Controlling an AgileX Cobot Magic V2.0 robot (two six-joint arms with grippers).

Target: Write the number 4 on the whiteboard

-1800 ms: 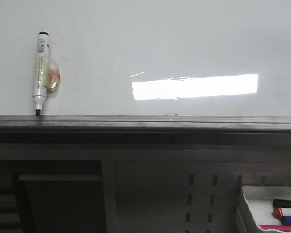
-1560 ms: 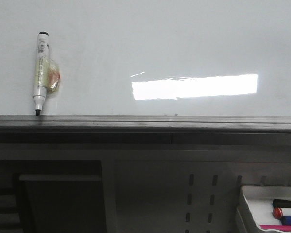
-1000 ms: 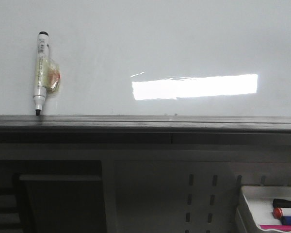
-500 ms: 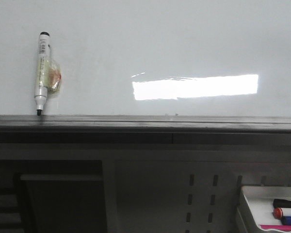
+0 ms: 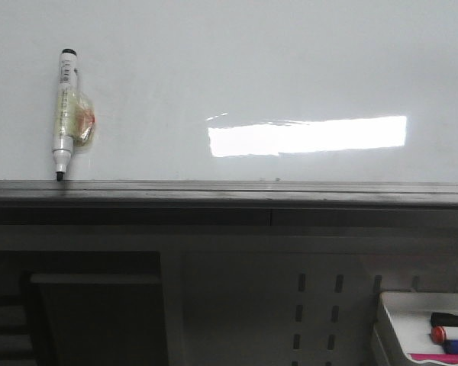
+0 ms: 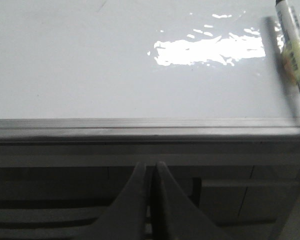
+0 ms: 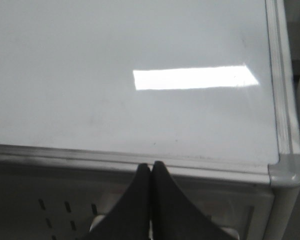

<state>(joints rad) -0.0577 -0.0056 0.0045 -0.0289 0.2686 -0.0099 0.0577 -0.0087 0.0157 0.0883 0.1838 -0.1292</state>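
The whiteboard [image 5: 237, 84] fills the upper half of the front view, glossy white with a bright rectangular reflection and a dark edge rail [image 5: 229, 192]. No number 4 shows on it; its surface is blank. A white marker [image 5: 63, 114] with a black tip lies on the board at the left, tip near the rail, a yellowish wad stuck to its barrel. It also shows in the left wrist view, marker [image 6: 294, 47]. My left gripper [image 6: 150, 165] is shut and empty, below the rail. My right gripper [image 7: 151, 166] is shut and empty, just short of the whiteboard [image 7: 130, 60] edge.
A small white tray [image 5: 424, 328] at the lower right holds black, red and blue markers. Under the board's rail is a grey perforated panel [image 5: 317, 305] and a dark shelf opening [image 5: 91, 305]. The board's rounded corner [image 7: 285, 170] is near my right gripper.
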